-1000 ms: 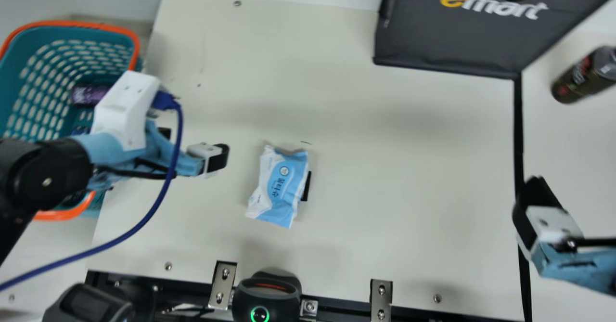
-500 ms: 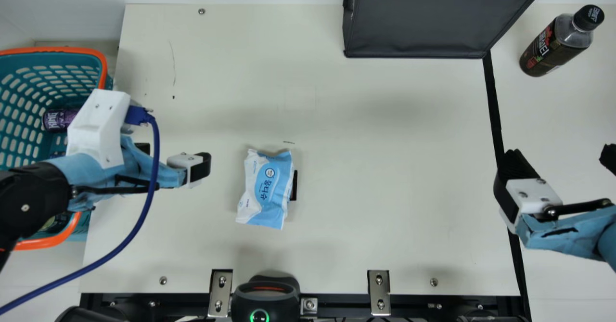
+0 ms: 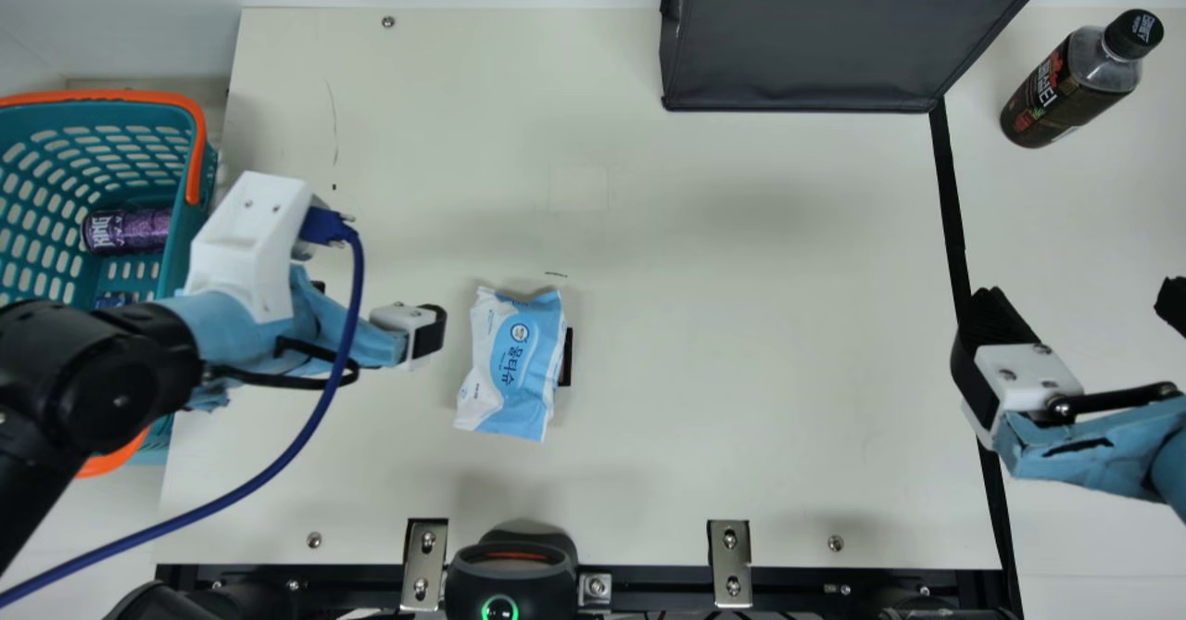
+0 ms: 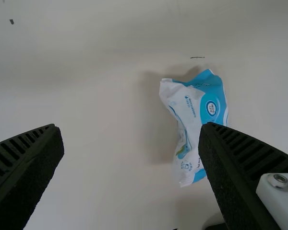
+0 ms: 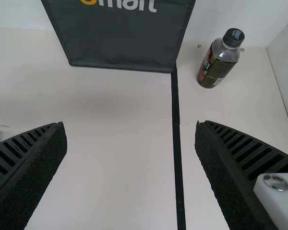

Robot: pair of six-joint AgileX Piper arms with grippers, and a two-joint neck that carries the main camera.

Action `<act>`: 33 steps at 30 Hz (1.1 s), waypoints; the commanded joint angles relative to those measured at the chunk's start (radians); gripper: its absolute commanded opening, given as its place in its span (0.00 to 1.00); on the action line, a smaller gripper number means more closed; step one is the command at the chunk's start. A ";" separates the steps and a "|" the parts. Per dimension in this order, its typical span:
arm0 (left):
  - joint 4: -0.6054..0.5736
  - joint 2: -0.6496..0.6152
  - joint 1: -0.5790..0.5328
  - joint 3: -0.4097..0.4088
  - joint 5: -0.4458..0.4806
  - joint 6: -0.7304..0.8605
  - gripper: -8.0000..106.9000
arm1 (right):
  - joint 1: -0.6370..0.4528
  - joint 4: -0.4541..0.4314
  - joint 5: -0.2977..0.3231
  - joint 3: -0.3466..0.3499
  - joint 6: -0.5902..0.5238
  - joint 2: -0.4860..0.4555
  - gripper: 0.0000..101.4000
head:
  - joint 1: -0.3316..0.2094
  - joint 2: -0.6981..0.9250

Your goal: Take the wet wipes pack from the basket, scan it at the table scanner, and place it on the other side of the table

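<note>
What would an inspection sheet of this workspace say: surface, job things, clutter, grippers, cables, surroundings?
Surface: cream table with a faint scratch and a few small dark marks.
Wet wipes pack: lies label up on the table, a small black patch showing beside it.
Scanner: at the near table edge, green ring lit.
Basket: teal with orange rim, at the left, holding a purple can.
Clutter: dark bottle standing beyond the black strip.
Left gripper: open, empty, between basket and pack.
Right gripper: open, empty, over the strip.
Cables: blue cable curves from the left arm across the table's corner.
Surroundings: dark bag at the far edge, pale wall behind.
</note>
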 commanded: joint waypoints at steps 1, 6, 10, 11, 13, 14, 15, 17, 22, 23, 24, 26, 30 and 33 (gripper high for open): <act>0.021 0.015 -0.052 -0.011 0.001 -0.063 0.85 | 0.000 0.000 0.000 0.000 0.000 0.000 0.94 | -0.029 0.002; 0.074 0.061 -0.149 -0.044 0.009 -0.158 0.85 | 0.000 0.000 0.000 0.000 0.000 0.000 0.94 | -0.029 0.002; 0.113 0.100 -0.225 -0.067 0.016 -0.233 0.85 | 0.000 0.000 0.000 0.000 0.000 0.000 0.94 | -0.029 0.002; 0.122 0.111 -0.243 -0.072 0.016 -0.250 0.85 | 0.000 0.000 0.000 0.000 0.000 0.000 0.94 | -0.029 0.002; 0.138 0.130 -0.276 -0.083 0.019 -0.283 0.85 | 0.000 0.000 0.000 0.000 0.000 0.000 0.94 | -0.029 0.002; 0.146 0.140 -0.293 -0.088 0.020 -0.299 0.85 | 0.000 0.000 0.000 0.000 0.000 0.000 0.94 | -0.029 0.002; 0.152 0.150 -0.307 -0.092 0.021 -0.313 0.85 | 0.000 0.000 0.000 0.000 0.000 0.000 0.94 | -0.029 0.002; 0.164 0.170 -0.335 -0.103 0.023 -0.342 0.85 | 0.000 0.000 0.000 0.000 0.000 0.000 0.94 | -0.029 0.002; 0.189 0.218 -0.387 -0.128 0.031 -0.399 0.85 | 0.000 0.000 0.000 0.000 0.000 0.000 0.94 | -0.029 0.002; 0.195 0.228 -0.396 -0.134 0.034 -0.410 0.85 | 0.000 0.000 0.000 0.000 0.000 0.000 0.94 | -0.029 0.002; 0.202 0.237 -0.404 -0.139 0.036 -0.420 0.85 | 0.000 0.000 0.000 0.000 0.000 0.000 0.94 | -0.029 0.002; 0.213 0.255 -0.418 -0.149 0.042 -0.437 0.85 | 0.000 0.000 0.000 0.000 0.000 0.000 0.94 | -0.029 0.002; 0.236 0.291 -0.441 -0.164 0.054 -0.472 0.85 | 0.000 0.000 0.000 0.000 0.000 0.000 0.94 | -0.029 0.002; 0.249 0.315 -0.453 -0.171 0.061 -0.497 0.85 | 0.000 0.000 0.000 0.000 0.000 0.000 0.94 | -0.029 0.002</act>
